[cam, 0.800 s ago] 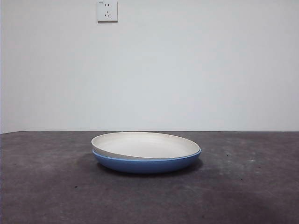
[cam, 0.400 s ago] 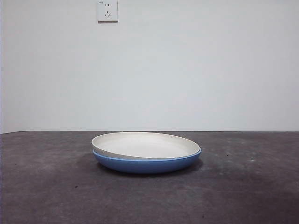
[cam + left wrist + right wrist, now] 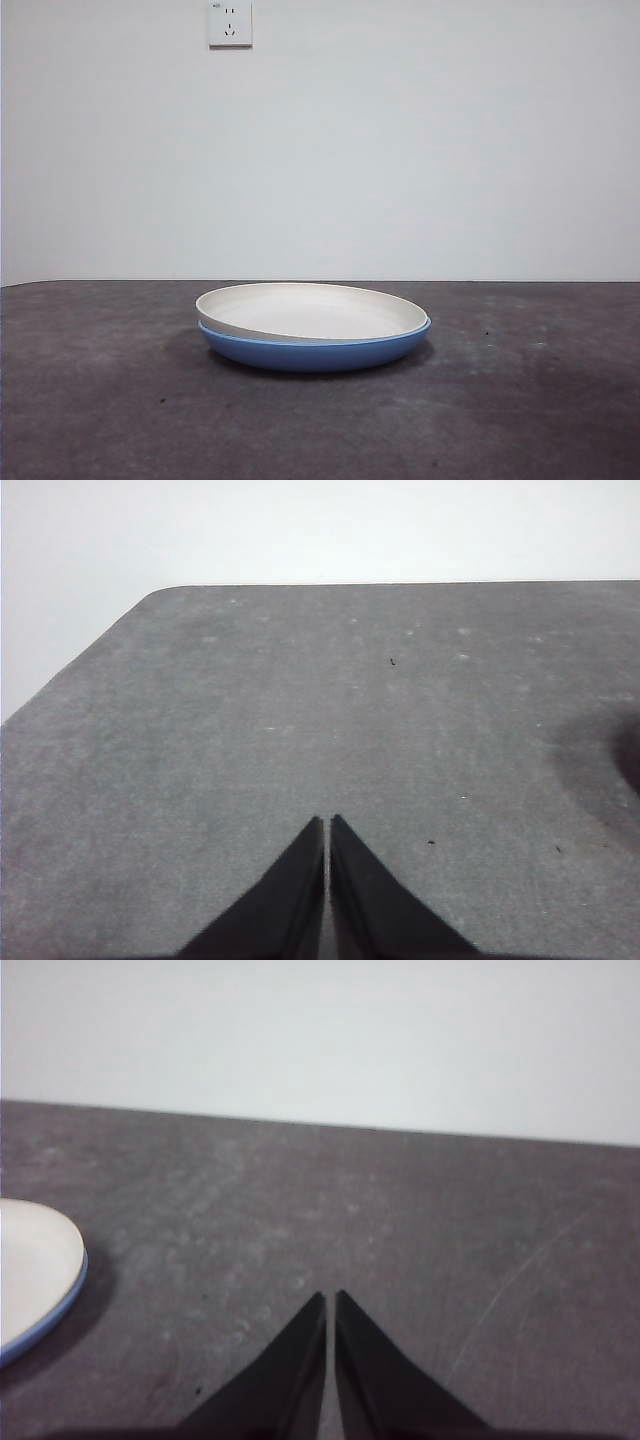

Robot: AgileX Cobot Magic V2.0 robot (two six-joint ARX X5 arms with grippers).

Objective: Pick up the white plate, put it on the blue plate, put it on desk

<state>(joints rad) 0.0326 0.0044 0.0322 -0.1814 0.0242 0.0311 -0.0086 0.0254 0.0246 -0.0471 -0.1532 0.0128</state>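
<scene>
On the dark grey surface (image 3: 120,420), mid-table, the white plate (image 3: 312,311) sits nested in the blue plate (image 3: 310,352), slightly tilted; beyond stands a pale wall with a socket (image 3: 229,23); left end effector (image 3: 327,825) and right end effector (image 3: 329,1300) hover apart, jaws pressed together, empty.

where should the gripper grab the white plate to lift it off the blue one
Grip the white plate by its raised rim on the camera's left, where it sits tilted above the blue plate. That gap lets one jaw slip under.
</scene>
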